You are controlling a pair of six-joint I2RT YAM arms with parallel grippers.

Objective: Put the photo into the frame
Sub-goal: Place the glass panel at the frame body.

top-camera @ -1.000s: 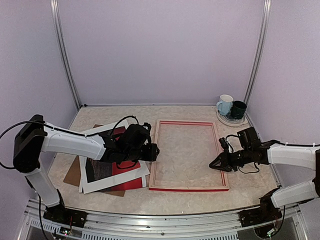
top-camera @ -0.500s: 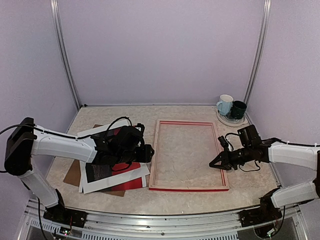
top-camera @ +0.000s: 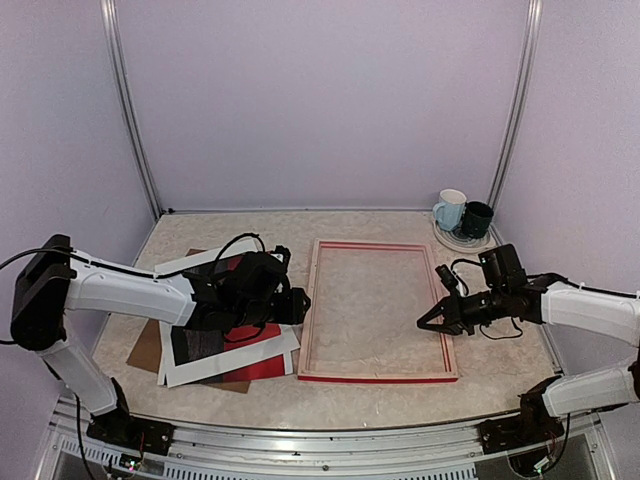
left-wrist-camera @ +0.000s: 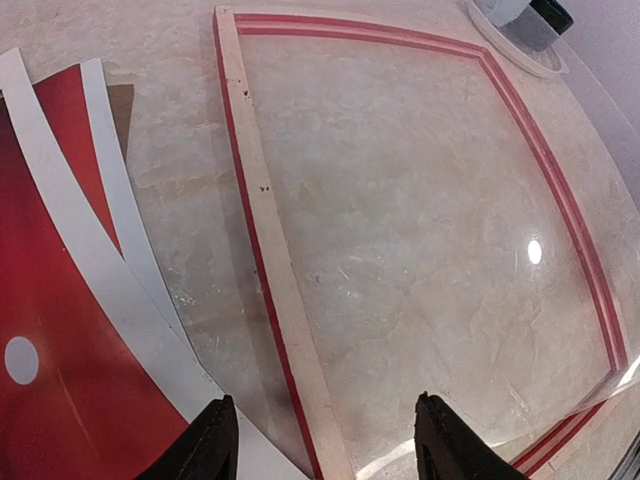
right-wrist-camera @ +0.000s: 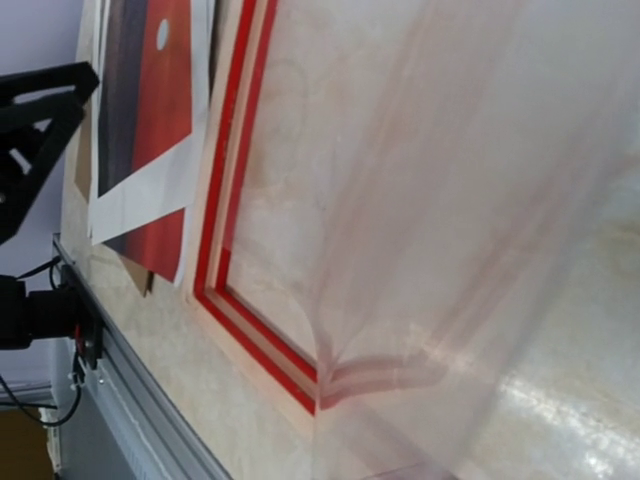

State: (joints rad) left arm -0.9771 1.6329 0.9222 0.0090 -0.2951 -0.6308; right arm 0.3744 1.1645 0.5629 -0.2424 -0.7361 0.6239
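The red-fronted frame [top-camera: 375, 378] lies flat mid-table, also in the left wrist view [left-wrist-camera: 270, 250] and the right wrist view [right-wrist-camera: 225, 200]. The photo [top-camera: 195, 345], red sky over dark water, rests left of it under a white mat, partly under my left arm; its white sun shows in the wrist views [left-wrist-camera: 60, 330] [right-wrist-camera: 150, 90]. My left gripper [left-wrist-camera: 330, 445] hangs open above the frame's left rail [top-camera: 300, 305]. My right gripper [top-camera: 425, 325] is shut at the frame's right rail on a clear sheet [right-wrist-camera: 450, 200], whose raised edge fills the right wrist view and hides the fingers.
The white mat [top-camera: 230, 368] lies on top of the photo and a brown backing board [top-camera: 148, 345] under it. A white mug and a dark mug stand on a plate [top-camera: 462, 240] at the back right corner. The table's front rail [top-camera: 320, 435] runs close below the frame.
My right gripper has shut and edged left and up with the clear sheet's edge. My left arm drew back slightly to the left, its gripper still open.
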